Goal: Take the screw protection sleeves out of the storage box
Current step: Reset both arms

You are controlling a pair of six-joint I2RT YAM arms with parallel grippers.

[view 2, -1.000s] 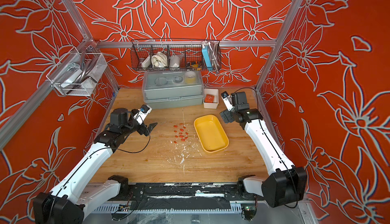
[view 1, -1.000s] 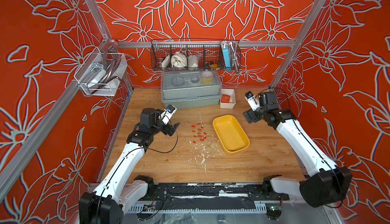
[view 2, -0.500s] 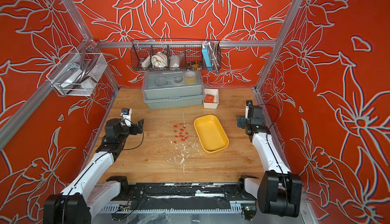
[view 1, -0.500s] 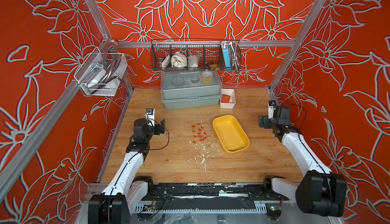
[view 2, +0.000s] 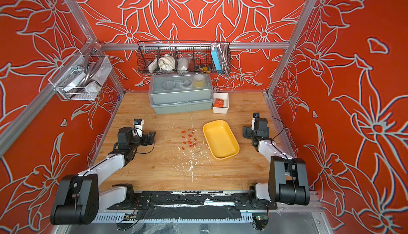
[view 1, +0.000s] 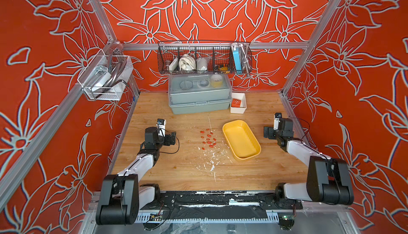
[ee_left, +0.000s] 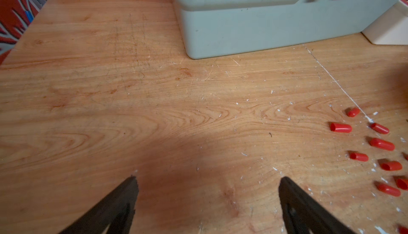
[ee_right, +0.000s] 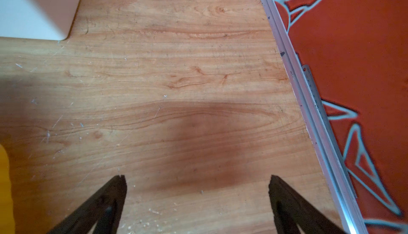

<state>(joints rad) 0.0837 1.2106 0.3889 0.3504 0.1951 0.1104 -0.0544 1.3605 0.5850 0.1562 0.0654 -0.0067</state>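
The left claw [ee_left: 207,180] is sitting low over the wooden table [view 1: 187,171], its two black fingers spreading wide with nothing between them. The right claw [ee_right: 197,177] is likewise spreading wide and holding nothing. In a top view, the yellow tray [view 1: 240,140] is lying between the two claws, apart from each. About a dozen small red sleeves [view 1: 208,139] are lying loose on the table just beside the tray, outside its rim, on the side facing the left claw. Beyond the tray, a grey lidded box [view 1: 198,98] and a small white bin [view 1: 239,109] are standing side by side.
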